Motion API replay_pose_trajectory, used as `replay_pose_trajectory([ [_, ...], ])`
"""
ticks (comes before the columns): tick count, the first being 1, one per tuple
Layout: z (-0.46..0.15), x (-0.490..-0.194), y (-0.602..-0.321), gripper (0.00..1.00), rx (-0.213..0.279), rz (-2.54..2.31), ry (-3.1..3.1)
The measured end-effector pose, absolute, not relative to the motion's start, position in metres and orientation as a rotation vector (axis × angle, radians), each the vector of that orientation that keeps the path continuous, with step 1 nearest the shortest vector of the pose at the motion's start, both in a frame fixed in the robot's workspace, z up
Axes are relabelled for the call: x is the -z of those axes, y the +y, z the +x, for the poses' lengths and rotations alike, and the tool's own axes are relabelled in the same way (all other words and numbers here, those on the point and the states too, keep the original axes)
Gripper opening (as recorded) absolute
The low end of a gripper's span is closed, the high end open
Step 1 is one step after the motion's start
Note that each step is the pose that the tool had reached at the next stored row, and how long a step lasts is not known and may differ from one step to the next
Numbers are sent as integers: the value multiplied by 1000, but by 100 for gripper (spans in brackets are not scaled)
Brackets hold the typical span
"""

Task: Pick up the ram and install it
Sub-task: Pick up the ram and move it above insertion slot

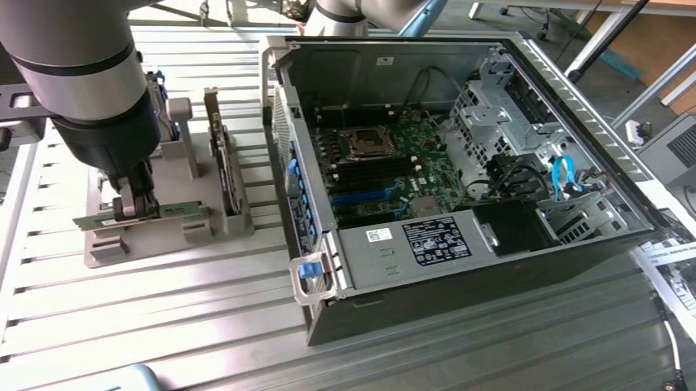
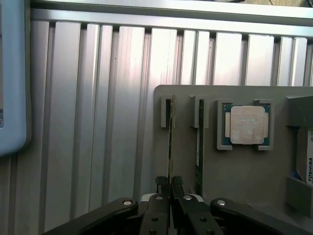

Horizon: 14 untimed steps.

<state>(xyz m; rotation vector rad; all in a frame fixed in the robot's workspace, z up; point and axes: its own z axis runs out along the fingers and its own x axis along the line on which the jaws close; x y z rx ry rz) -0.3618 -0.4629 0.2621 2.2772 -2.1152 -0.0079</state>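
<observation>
We see the black gripper (image 1: 133,209) pinched across the long, thin green ram stick (image 1: 179,213), which sits on edge at the grey plastic parts holder (image 1: 109,247) on the ribbed aluminium table (image 1: 163,314), to the exterior view's left of the open dark metal computer case (image 1: 359,77).

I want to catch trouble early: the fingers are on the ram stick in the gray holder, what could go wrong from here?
The fingers pinch the ram only at its thin upper edge, so it may slip or tilt while leaving the holder. A second stick stands in the neighbouring slot, close enough that a finger might knock it.
</observation>
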Motion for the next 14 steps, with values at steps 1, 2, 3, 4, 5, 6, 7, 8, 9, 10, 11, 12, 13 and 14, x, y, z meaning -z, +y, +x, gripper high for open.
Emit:
replay_pose_trajectory([
  [1, -362, -263, -463, 14, 8, 2277, -2115],
  [2, -362, -264, -463, 14, 8, 2277, -2115],
  [3, -362, -265, -463, 14, 8, 2277, -2115],
  [4, -362, -266, -463, 14, 8, 2277, -2115],
  [5, -362, -267, -463, 14, 8, 2277, -2115],
  [6, -362, -268, -463, 14, 8, 2277, -2115],
  [7, -362, -270, -463, 14, 8, 2277, -2115],
  [8, -362, -271, -463, 14, 8, 2277, -2115],
  [9, -362, -272, -463, 14, 8, 2277, -2115],
  [10, -362, -273, -463, 14, 8, 2277, -2115],
  [11, -362, -274, -463, 14, 8, 2277, -2115],
  [12, -362, -275, -463, 14, 8, 2277, -2115],
  [13, -362, -276, -463, 14, 8, 2277, -2115],
  [14, -362, -277, -463, 14, 8, 2277, -2115],
])
